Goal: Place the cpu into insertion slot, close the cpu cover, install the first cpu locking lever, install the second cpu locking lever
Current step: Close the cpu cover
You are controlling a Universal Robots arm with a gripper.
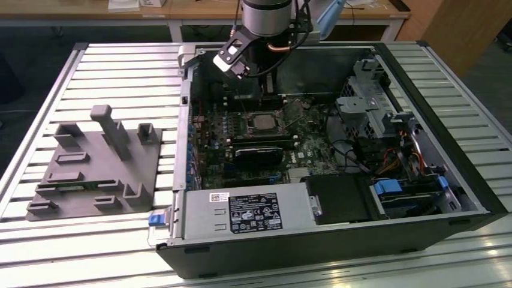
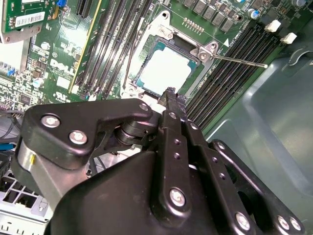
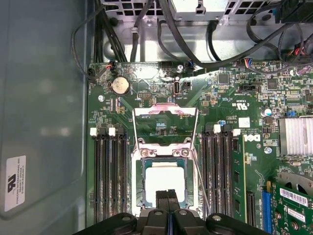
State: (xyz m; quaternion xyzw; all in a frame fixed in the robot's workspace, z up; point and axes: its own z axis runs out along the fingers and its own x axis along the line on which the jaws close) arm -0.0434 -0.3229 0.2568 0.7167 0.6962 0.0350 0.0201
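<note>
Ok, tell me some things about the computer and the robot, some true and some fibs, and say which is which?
1. The cpu lies in the insertion slot. True.
2. The cpu cover is shut over the chip. False: it is swung open, away from the chip.
3. The gripper holds the cpu. False: its fingers are shut near the chip's edge, with nothing between them.
4. The computer case lies open on a slatted table. True.
5. A grey fixture sits on the table, at the exterior view's left of the case. True.
</note>
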